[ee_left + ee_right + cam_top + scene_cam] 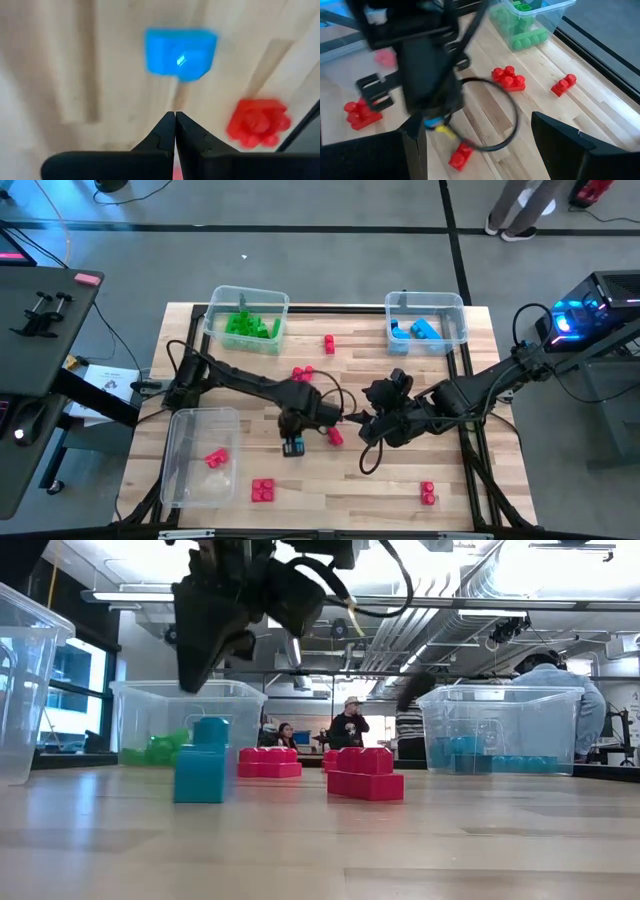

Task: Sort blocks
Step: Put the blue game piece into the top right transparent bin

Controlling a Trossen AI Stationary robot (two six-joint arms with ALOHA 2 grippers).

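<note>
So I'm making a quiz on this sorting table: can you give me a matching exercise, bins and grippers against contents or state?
Column 1:
1. far left bin
2. far right bin
3. near left bin
4. left gripper

Column 2:
a. holds blue blocks
b. shut, above a lone blue block
c. holds green blocks
d. holds a red block

Pairs: 1-c, 2-a, 3-d, 4-b
</note>
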